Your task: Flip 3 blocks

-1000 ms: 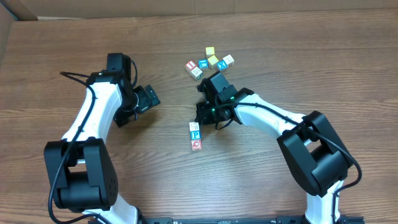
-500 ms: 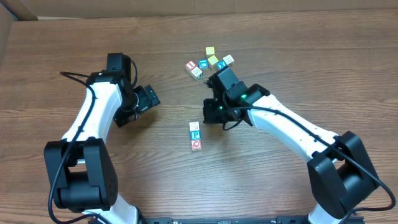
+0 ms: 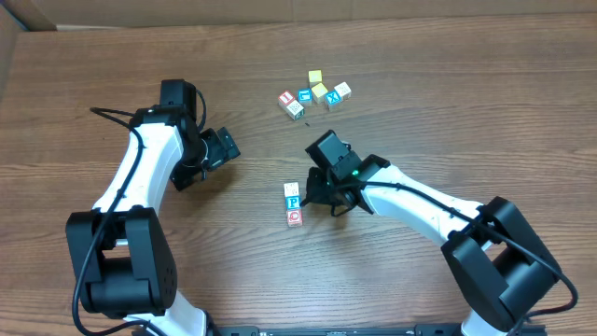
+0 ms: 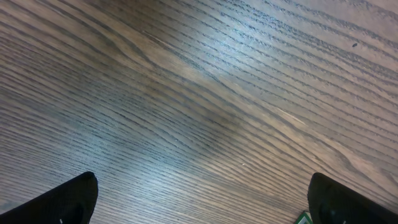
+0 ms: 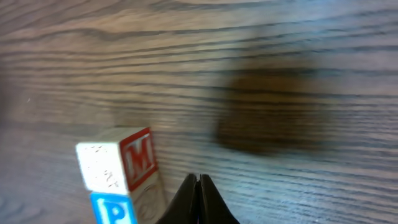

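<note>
Black right jaws clenched tip to tip, empty, low over the brown wood-grain surface (image 5: 298, 50). Just beside them in the right wrist view, on the side toward the left edge: pale whitish wooden cube with a red "M" side face (image 5: 118, 165). Touching it, blue-"P" wooden cube (image 5: 114, 211), cut off by the lower frame edge.

From overhead, same pair plus red-faced wooden cube with a round letter (image 3: 295, 217), lined up in a short row near the middle of the surface. Long axis from far edge toward near edge, pale cube farthest, red nearest. Jaws beside the blue middle of the row; touching or apart, impossible to tell under the wrist housing.

Judged: next move best made across the row's axis, not along it, with a nudge or a reopened pinch on one cube. White right arm (image 3: 420, 201) clearly the nearer.

Left jaws spread wide, empty, well apart from the row toward the left edge. Between the black fingertips (image 4: 62, 199) only bare grain, save a green sliver (image 4: 303, 218) too small to identify.

Toward the far edge, loose cluster of small coloured wooden cubes (image 3: 317, 91), well apart from the row. Red face's letter unreadable; faces already turned, unknowable.
</note>
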Tool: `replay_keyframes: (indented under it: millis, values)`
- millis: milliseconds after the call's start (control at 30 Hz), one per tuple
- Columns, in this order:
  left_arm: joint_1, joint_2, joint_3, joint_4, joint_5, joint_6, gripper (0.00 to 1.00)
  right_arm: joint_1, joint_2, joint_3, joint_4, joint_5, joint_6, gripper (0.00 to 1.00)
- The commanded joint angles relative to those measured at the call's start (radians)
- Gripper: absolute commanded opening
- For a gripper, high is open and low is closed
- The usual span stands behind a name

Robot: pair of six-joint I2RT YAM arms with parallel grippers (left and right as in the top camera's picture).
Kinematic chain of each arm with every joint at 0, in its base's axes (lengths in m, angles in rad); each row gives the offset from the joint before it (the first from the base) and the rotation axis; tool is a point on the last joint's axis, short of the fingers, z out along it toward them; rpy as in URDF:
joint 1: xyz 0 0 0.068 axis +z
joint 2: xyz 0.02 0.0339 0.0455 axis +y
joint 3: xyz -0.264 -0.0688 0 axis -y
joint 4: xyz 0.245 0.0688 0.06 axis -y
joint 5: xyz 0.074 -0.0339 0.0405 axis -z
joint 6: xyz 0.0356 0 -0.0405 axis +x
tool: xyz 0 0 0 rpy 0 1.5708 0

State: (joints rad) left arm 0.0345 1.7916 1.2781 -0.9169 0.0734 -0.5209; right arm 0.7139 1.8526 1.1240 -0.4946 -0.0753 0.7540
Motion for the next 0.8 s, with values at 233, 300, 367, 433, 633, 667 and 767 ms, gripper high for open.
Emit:
replay_keyframes:
  millis: [233,300,367,433,633,667,767]
  values:
    - [-0.002,-0.01,0.014,0.002,-0.003,0.004,1.0,0.079,0.005,-0.023,0.056,0.03,0.058,0.04]
    - [-0.002,-0.01,0.014,0.002,-0.003,0.004,1.0,0.084,0.005,-0.023,0.064,0.03,0.058,0.04]
    - [-0.002,-0.01,0.014,0.002,-0.003,0.004,1.0,0.084,0.005,-0.023,0.063,0.03,0.058,0.04]
    - [-0.002,-0.01,0.014,0.002,-0.003,0.004,1.0,0.084,0.005,-0.023,0.063,0.03,0.058,0.04]
    - [-0.002,-0.01,0.014,0.002,-0.003,0.004,1.0,0.084,0.005,-0.023,0.064,0.005,0.058,0.04]
    - [-0.002,-0.01,0.014,0.002,-0.003,0.004,1.0,0.084,0.005,-0.023,0.064,-0.006,0.059,0.04]
    - [-0.002,-0.01,0.014,0.002,-0.003,0.004,1.0,0.084,0.005,-0.023,0.064,-0.015,0.062,0.04]
